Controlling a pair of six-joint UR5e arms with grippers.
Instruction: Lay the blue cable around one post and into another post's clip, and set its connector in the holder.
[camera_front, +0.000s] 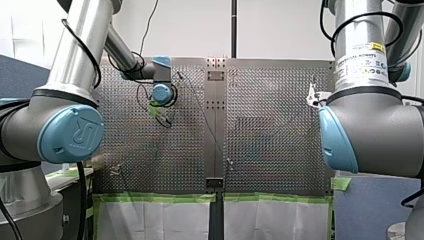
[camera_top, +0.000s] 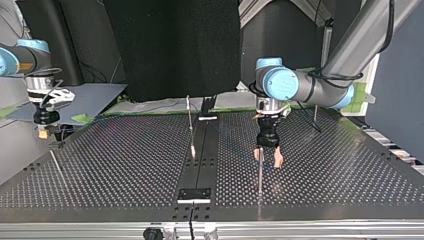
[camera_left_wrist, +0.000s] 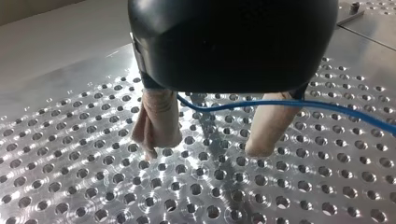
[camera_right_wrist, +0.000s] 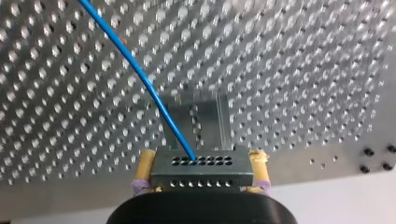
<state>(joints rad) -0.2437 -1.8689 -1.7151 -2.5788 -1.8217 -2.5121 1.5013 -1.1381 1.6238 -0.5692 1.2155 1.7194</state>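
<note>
Blue cable (camera_left_wrist: 280, 105) crosses my wide left claw (camera_left_wrist: 203, 150) beside a post (camera_top: 260, 175); my right claw (camera_right_wrist: 202, 155) grips its connector (camera_right_wrist: 201, 173).

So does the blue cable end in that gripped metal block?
Yes, the blue cable enters the connector held between the right gripper's fingers.

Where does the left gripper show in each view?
Front view: left gripper, left of the middle strip.
Top view: gripper right of that strip, over the table.
Left wrist view: its own fingers, blue cable crossing between.
Right wrist view: not in it; right gripper holds connector.
Shared landmark: the perforated table.
</note>
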